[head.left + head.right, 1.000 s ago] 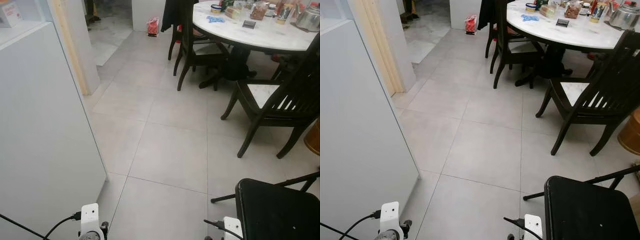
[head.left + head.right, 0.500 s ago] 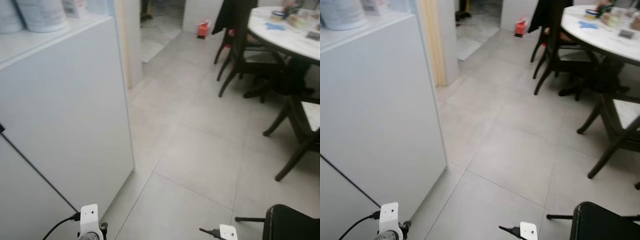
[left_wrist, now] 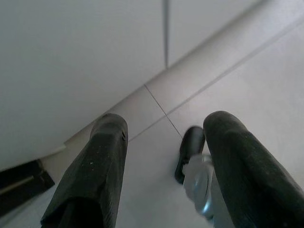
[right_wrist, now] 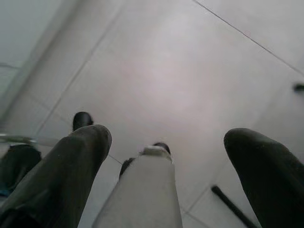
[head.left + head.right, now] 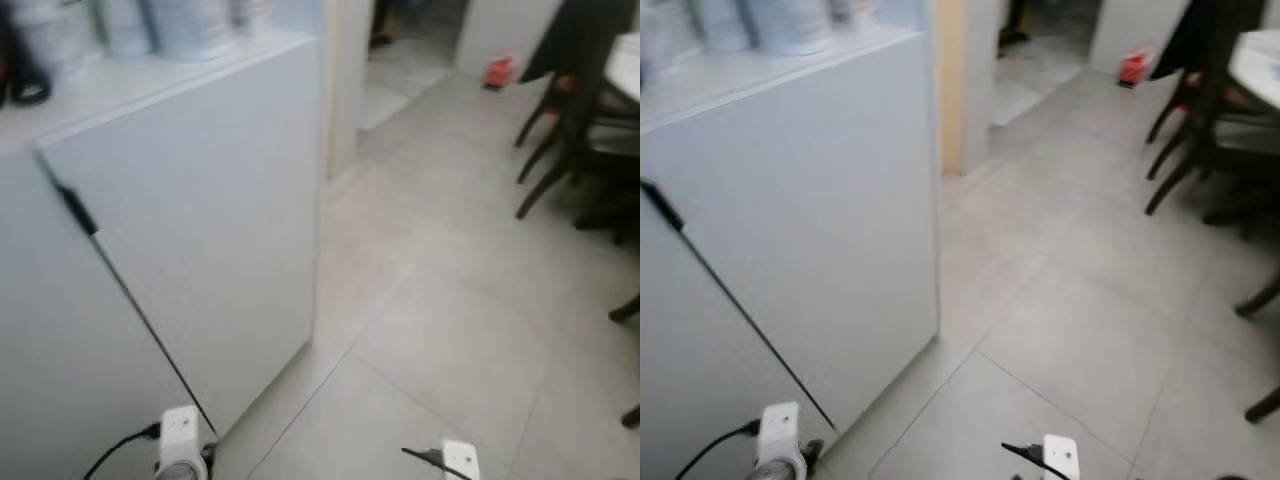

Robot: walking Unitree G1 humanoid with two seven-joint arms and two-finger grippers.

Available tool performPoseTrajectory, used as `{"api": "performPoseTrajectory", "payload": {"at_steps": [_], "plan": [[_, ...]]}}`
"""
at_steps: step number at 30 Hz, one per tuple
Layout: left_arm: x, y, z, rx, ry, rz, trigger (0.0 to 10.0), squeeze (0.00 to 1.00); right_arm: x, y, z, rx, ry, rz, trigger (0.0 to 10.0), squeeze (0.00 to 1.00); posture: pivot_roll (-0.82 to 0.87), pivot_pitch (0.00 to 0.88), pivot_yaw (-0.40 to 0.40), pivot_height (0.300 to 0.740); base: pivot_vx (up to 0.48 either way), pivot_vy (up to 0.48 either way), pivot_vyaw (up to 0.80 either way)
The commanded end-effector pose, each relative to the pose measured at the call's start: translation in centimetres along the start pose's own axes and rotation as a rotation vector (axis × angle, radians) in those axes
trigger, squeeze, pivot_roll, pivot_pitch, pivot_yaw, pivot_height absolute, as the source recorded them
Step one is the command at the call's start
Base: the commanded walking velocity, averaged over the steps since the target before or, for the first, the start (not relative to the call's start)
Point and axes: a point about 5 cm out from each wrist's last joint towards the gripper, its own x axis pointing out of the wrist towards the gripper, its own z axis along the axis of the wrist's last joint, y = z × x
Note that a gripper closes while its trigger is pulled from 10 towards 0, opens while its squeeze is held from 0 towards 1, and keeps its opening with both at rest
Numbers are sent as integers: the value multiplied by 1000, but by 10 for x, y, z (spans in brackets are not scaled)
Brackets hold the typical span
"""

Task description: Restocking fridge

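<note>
The left gripper (image 3: 164,166) is hanging low with its two black fingers (image 3: 95,175) spread apart and gripping nothing, pointing down at the grey tiled floor (image 3: 247,90) just beside the foot of a white cabinet (image 3: 71,57). The right gripper (image 4: 166,171) is likewise hanging idle, its fingers (image 4: 61,166) wide apart and empty over bare tile, with the robot's own foot showing below.

Outward from there, the head views are blurring, so the robot is likely turning or walking. The white cabinet (image 5: 200,230) is standing close on the robot's left, with a dark seam running diagonally down its front; whether this is the fridge itself I cannot tell. Pale tubs (image 5: 180,25) are sitting on its top, too smeared to identify. To the right, well apart across the open floor, dark wooden chairs (image 5: 570,110) are standing, and a doorway is opening beyond, with a small red bag (image 5: 498,70) at its far side.

Judging by this, the white unit is lying to the left and ahead, so the left arm is nearer to it. Neither gripper is carrying anything to stock.
</note>
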Motion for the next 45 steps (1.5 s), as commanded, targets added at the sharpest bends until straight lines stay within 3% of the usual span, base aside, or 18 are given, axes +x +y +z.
{"api": "performPoseTrajectory", "payload": {"at_steps": [1, 5, 45], "plan": [[-1, -5, -7, 5, 33, -16, 10000, 0, -2, -9, -7, -6, 19, -20, 10000, 0, 32, 0, -41, 740, 0, 0, 800], [-1, -5, -6, 0, 39, -14, 10000, 0, -2, -11, -9, -36, 27, -24, 10000, 0, 34, 0, -44, 740, 0, 0, 800], [-1, -6, -5, -18, 39, -12, 10000, 0, -2, -12, -10, -12, 21, -21, 10000, 0, 29, 0, -55, 740, 0, 0, 800]]}}
